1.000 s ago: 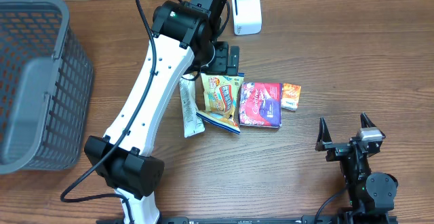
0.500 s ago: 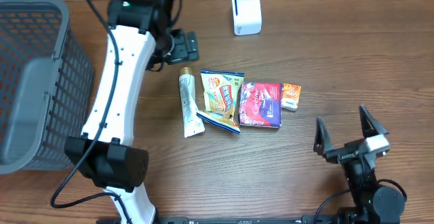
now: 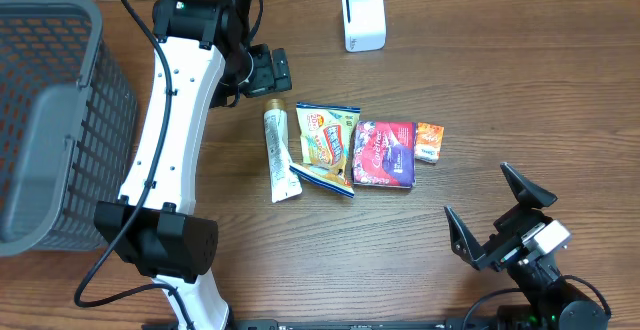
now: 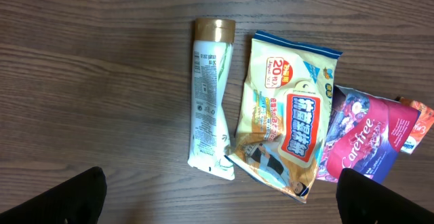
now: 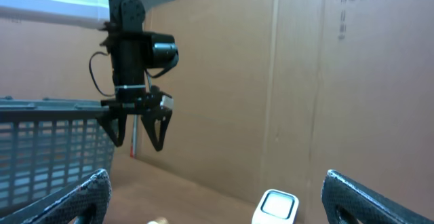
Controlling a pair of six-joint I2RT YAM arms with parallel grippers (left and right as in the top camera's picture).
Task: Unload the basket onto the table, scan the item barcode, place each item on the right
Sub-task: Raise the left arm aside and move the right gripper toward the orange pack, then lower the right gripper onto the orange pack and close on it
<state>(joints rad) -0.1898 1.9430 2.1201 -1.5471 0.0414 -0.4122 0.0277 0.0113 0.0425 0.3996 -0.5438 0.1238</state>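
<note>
The items lie in a row on the table (image 3: 520,80) — a white tube (image 3: 279,155) with a gold cap, a yellow wipes pack (image 3: 327,140), a purple pouch (image 3: 385,153) and a small orange box (image 3: 429,141). The left gripper (image 3: 270,72) hangs over the table just beside the tube's cap, jaws spread wide, holding and touching nothing. The right gripper (image 3: 487,205) — well apart from the row — is also wide open and empty.
</note>
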